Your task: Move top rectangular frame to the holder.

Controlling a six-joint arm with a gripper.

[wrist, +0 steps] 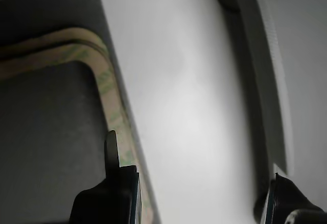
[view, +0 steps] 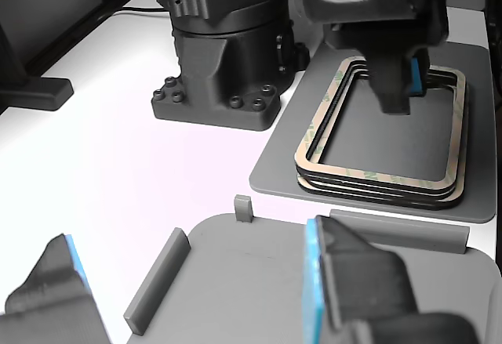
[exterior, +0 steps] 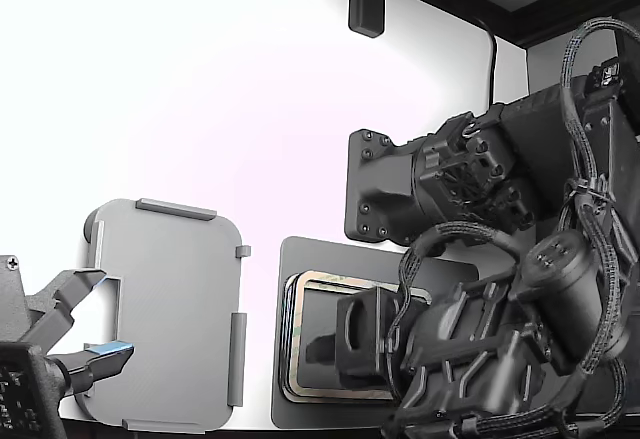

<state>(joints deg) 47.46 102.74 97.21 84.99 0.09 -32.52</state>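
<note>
Grey holder (exterior: 165, 309) at lower left of exterior view, on white table (exterior: 200, 109). Dark grey mat (exterior: 300, 259) at lower centre carries frame stack. Top rectangular frame (view: 314, 128) lies on stack, upper right of other view. Gripper (wrist: 196, 183) over frame's edge, jaws apart, one finger (wrist: 112, 155) inside frame opening, nothing clamped.

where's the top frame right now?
The top rectangular frame still lies on its stack on the dark mat, at the exterior view's right of the holder, with the gripper low over it.
</note>
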